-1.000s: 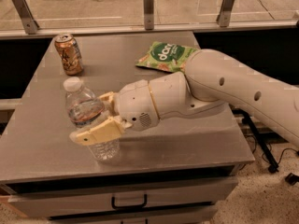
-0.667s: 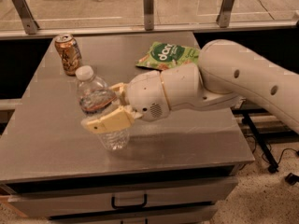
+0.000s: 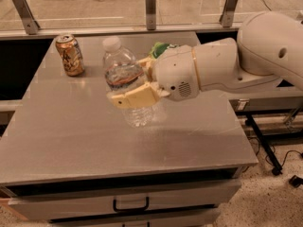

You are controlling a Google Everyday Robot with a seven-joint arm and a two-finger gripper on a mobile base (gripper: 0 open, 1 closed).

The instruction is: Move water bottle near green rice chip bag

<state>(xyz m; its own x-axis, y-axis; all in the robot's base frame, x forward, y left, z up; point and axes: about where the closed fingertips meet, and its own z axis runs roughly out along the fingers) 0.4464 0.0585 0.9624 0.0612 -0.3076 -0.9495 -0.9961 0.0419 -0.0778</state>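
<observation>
The gripper (image 3: 127, 80) is over the middle of the grey surface (image 3: 94, 145), its jaws closed on the bottle (image 3: 122, 67) round its middle. The bottle leans with its white cap toward the left, and I cannot tell whether its base touches the surface. The green bag (image 3: 161, 48) lies just behind the gripper, mostly hidden by it, and a tan can (image 3: 69, 55) stands upright at the back left, apart from the bottle.

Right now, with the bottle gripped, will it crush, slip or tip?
The water bottle looks thin and ribbed, so it may flex under the hand closed round its middle. Tall and narrow, it could tip when released.
</observation>
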